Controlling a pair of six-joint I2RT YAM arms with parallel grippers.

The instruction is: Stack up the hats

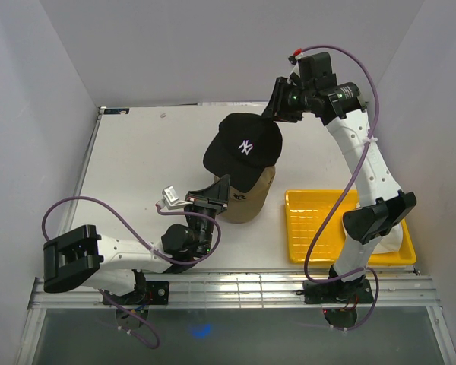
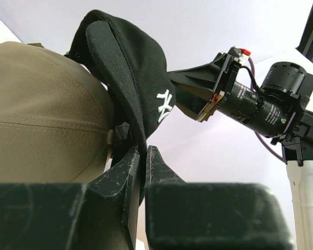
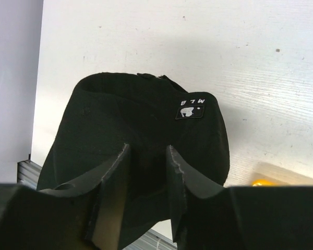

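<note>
Two hands are at one hat, so log each in turn. Your left hand point(image 2: 145, 152) is clenched on the brim of the black cap point(image 2: 130, 67); in the left wrist view the fingers meet on the brim's edge with the fabric pinched between them. Your right hand point(image 3: 147, 156) is at the back of that cap, near the MLB patch point(image 3: 192, 109). Its jaws stand part way apart with black cloth showing in the gap. You cannot tell from these views whether it has hold of the cloth or only frames it.

The black cap lies on top of the tan cap point(image 1: 251, 201), tilted, with its crown leaning to the far side. The tan cap stands on the worktop point(image 1: 137, 152), just left of the yellow tray point(image 1: 300, 228).

Progress, as a judgement: one stacking step is nearly done. Black is on tan, but it looks draped rather than seated square. What is left for you here is to settle the crown down over the tan one and let go with both hands. Only these two hats are in view, so you cannot say how many more remain to be stacked.
</note>
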